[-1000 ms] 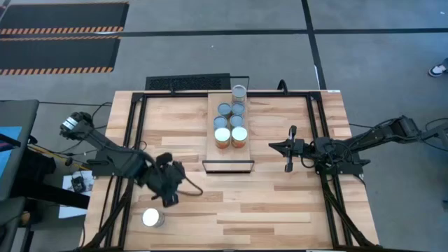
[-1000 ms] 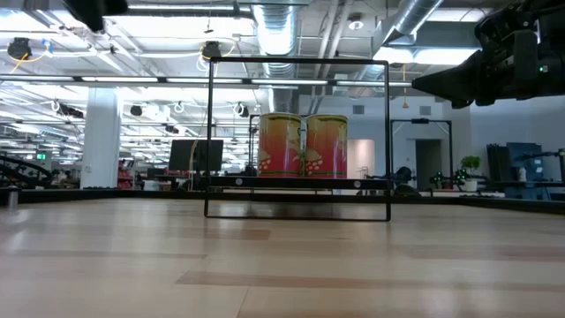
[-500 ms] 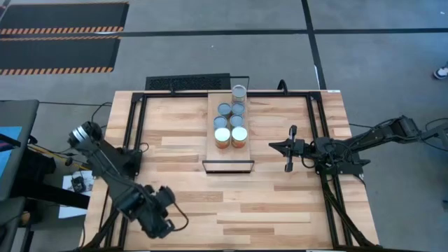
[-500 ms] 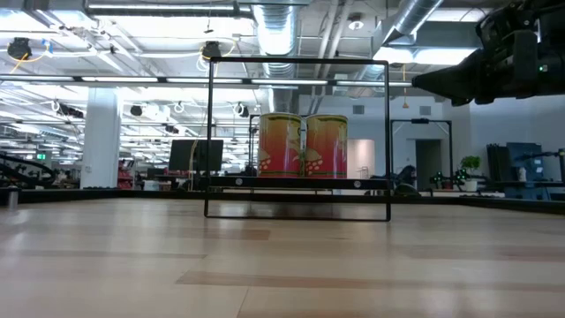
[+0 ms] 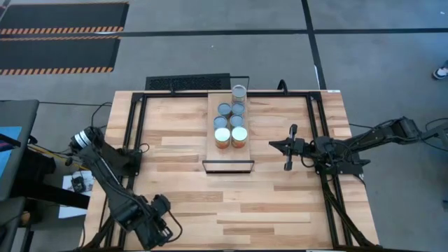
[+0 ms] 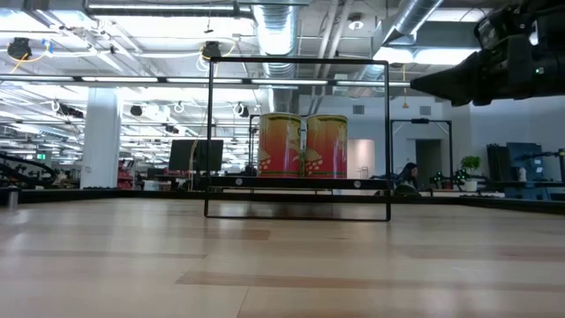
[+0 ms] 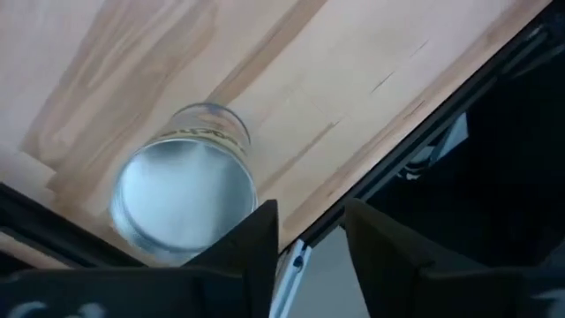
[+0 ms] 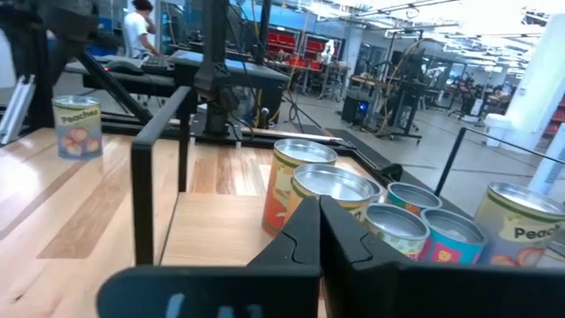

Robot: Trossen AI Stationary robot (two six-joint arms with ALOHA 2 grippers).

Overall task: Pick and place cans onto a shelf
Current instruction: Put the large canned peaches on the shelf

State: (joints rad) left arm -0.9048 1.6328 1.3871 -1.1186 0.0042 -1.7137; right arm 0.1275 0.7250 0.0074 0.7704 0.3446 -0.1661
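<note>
Lone can (image 7: 184, 198), silver top, tan label, on table (image 7: 291, 79); left gripper (image 7: 305, 237) fingers narrowly apart, empty. Right gripper (image 5: 288, 148) fingers nearly closed. Can hidden in high view.

- The shelf (image 5: 227, 140) sits at the table's (image 5: 280, 203) far middle.
- Seven cans (image 5: 231, 122) stand on it in two rows.
- One lone can (image 7: 181, 208) stands at the table's near left corner, under the left gripper (image 5: 157, 227).
- The right gripper (image 5: 288, 148) hangs right of the shelf.
</note>
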